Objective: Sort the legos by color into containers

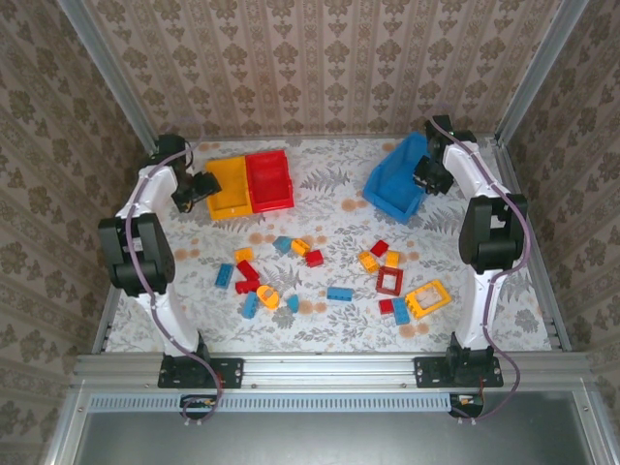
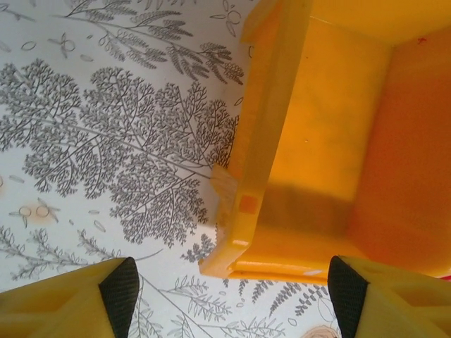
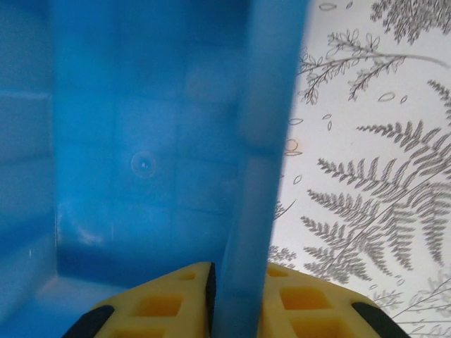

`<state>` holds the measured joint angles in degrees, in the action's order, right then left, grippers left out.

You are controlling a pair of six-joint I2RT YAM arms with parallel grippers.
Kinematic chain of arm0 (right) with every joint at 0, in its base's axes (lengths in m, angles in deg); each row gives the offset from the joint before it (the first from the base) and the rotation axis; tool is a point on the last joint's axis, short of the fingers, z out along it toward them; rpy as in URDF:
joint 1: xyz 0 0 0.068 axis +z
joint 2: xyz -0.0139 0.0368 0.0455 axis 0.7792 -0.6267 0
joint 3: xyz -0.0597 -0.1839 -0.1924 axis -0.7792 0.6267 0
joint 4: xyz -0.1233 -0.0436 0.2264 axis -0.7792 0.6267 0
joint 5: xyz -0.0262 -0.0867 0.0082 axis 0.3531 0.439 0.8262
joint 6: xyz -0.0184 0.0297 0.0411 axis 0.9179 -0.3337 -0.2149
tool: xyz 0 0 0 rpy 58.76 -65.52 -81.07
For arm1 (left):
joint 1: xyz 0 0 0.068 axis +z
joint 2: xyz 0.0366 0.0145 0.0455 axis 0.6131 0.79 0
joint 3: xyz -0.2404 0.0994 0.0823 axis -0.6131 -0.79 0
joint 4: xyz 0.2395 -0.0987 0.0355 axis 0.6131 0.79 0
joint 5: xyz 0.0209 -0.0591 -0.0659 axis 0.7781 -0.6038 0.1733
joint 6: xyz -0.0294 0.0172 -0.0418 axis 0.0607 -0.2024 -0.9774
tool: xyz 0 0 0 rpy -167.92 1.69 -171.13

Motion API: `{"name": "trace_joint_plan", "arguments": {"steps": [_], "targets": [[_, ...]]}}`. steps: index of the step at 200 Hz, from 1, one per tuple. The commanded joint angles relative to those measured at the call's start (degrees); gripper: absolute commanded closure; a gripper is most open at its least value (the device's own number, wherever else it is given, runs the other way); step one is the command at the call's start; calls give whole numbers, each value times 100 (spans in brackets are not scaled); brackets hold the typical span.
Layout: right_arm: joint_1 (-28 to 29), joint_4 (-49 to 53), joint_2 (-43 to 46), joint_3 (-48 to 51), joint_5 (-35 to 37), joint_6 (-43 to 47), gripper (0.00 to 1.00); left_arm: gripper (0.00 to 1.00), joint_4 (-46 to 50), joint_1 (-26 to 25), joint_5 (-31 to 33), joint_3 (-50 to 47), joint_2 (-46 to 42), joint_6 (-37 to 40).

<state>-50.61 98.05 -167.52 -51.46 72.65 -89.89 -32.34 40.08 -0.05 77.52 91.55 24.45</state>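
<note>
Right wrist view crops the blue bin top and left.

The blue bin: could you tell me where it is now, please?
In the top view the blue bin sits tilted at the far right of the table, its right wall pinched by the right hand, well apart from the red bin.

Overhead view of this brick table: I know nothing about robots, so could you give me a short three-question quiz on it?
1. True or false: the red bin touches the yellow bin.
2. The right pincer is clamped on: A) the wall of the blue bin, B) a red brick, C) nothing.
3. Fill in: the left pincer, by the yellow bin's corner, is ___.
Key: 1 true; 2 A; 3 open.
</note>
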Motion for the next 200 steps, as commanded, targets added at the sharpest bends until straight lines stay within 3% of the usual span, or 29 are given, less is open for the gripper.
{"name": "trace_joint_plan", "arguments": {"steps": [1, 45, 113, 139, 200], "targets": [[107, 284, 2, -201, 391, 589, 81, 28, 103, -64, 179, 379, 274, 346], [276, 270, 163, -131, 508, 1069, 85, 40, 219, -86, 340, 983, 942, 548], [419, 138, 180, -189, -25, 1665, 91, 71, 359, -396, 305, 1545, 1413, 1156], [608, 175, 129, -218, 8, 1788, 93, 73, 316, -625, 326, 1493, 1386, 1138], [796, 135, 96, -389, -25, 2015, 93, 100, 254, -1410, 423, 1502, 1373, 1317]]}}
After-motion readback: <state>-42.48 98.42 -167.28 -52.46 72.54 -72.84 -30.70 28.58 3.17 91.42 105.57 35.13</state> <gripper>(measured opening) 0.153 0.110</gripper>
